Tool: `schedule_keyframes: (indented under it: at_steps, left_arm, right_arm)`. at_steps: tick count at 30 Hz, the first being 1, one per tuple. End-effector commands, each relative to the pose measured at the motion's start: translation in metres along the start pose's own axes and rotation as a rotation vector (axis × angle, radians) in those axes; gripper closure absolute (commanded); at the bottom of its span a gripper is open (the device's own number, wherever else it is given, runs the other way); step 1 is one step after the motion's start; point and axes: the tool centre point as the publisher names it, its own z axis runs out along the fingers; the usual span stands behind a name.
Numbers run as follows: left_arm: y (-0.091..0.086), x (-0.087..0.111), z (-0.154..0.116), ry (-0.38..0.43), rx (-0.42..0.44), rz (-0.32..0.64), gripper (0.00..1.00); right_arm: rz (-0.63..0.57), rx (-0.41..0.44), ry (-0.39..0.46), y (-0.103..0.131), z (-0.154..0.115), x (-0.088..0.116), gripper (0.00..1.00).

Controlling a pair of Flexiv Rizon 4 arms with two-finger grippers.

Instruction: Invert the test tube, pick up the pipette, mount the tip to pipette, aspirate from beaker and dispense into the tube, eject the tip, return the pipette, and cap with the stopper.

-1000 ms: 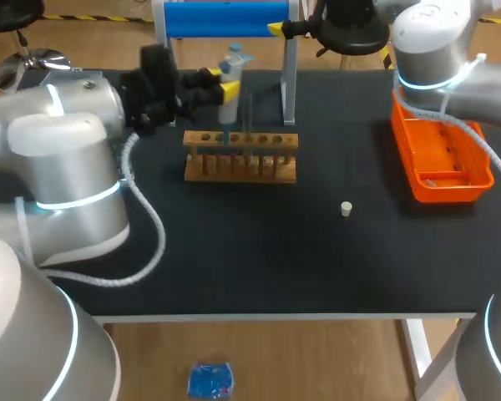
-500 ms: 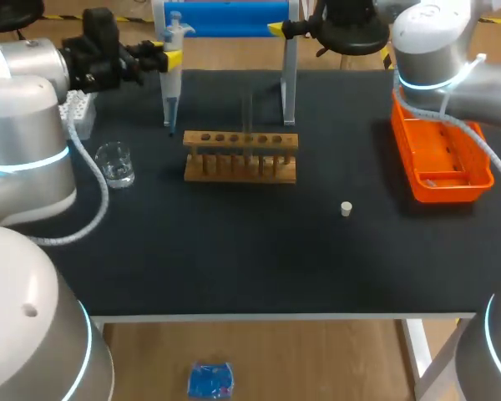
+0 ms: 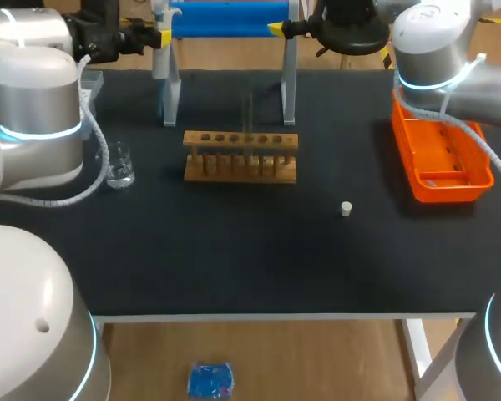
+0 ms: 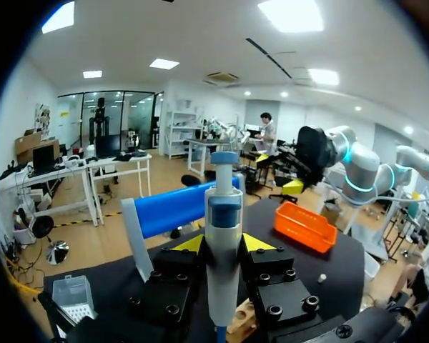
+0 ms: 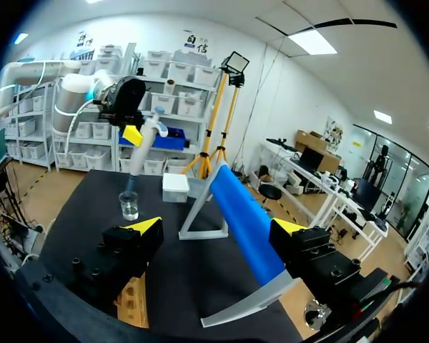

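From above, our left claw (image 3: 156, 38) grips the pipette (image 3: 160, 58) at the upper left of the frame. Upper left sits the clear beaker (image 3: 119, 167); we cannot tell its contents. One test tube (image 3: 249, 117) stands in the wooden rack (image 3: 240, 156) at centre, and the stopper (image 3: 346, 209) lies on the bench (image 3: 259, 259).

Left wrist: the pipette is clamped upright between the fingers.

Right wrist: our right claw (image 5: 216, 229) gapes wide, holding nothing.

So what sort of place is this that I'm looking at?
Most likely a laboratory bench set up for robotic liquid handling: a wooden test tube rack and a glass beaker stand on the black table, and the left tool grips a pipette.
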Motion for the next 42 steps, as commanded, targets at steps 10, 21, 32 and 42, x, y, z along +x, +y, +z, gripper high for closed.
schedule_keyframes:
  at_steps: [10, 21, 32, 42]
  left_arm:
    - [-0.018, -0.024, 0.038, -0.153, -0.062, -0.053, 1.00]
    - [-0.028, -0.026, 0.058, -0.286, -0.088, -0.100, 1.00]
    - [-0.026, -0.026, 0.078, -0.366, -0.107, -0.130, 1.00]
    - [-0.023, -0.042, 0.086, -0.453, -0.095, -0.155, 1.00]
  right_arm:
    - [0.000, 0.003, 0.002, 0.001, -0.001, 0.000, 0.00]
    - [0.000, 0.003, 0.002, 0.001, -0.001, 0.000, 0.00]
    - [0.000, 0.003, 0.002, 0.001, -0.001, 0.000, 0.00]
    - [0.000, 0.003, 0.002, 0.001, -0.001, 0.000, 0.00]
